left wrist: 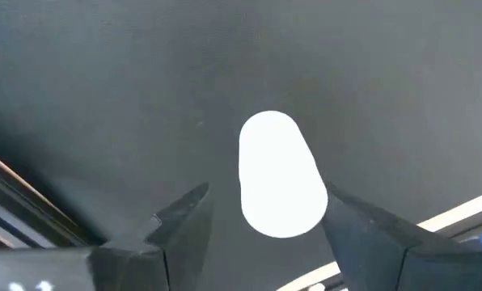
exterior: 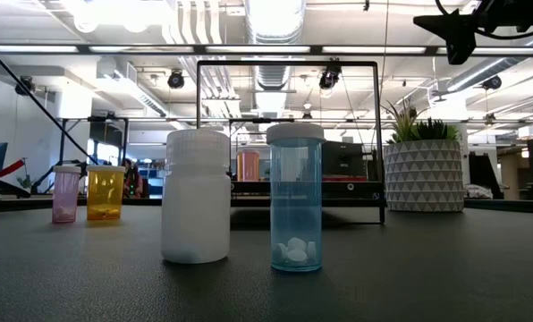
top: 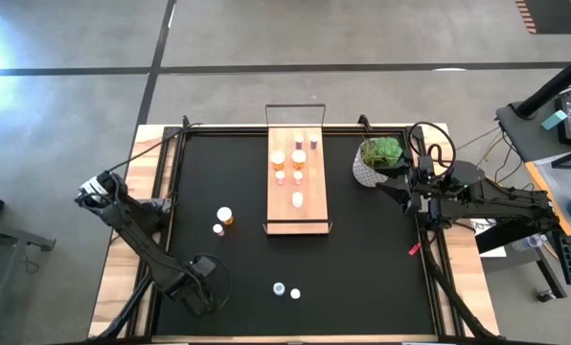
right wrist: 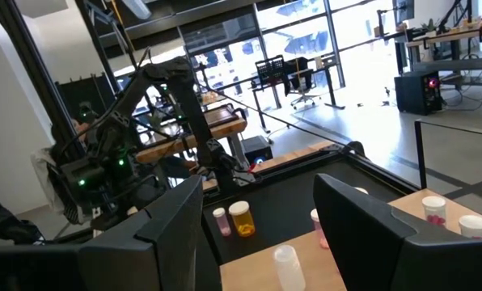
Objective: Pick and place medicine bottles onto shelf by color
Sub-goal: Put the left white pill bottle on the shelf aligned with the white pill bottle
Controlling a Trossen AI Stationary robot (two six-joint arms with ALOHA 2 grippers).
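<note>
The light-wood shelf (top: 296,216) lies on the middle of the black mat, with several orange, pink and white bottles (top: 298,157) standing on it. On the mat stand an orange bottle (top: 225,216) and a pink one (top: 218,230) left of the shelf. A white bottle (exterior: 196,197) and a pale blue one (exterior: 295,199) stand near the front edge. My left gripper (top: 205,290) is open, low over the mat at the near left. A plain white oval (left wrist: 279,174) shows between its fingers; I cannot tell what it is. My right gripper (top: 401,188) is open and empty, raised beside the plant.
A green plant in a white patterned pot (top: 378,159) stands at the far right of the mat, close under my right arm. The shelf's dark wire frame (exterior: 289,63) rises at its ends. A small red thing (top: 414,249) lies by the mat's right edge.
</note>
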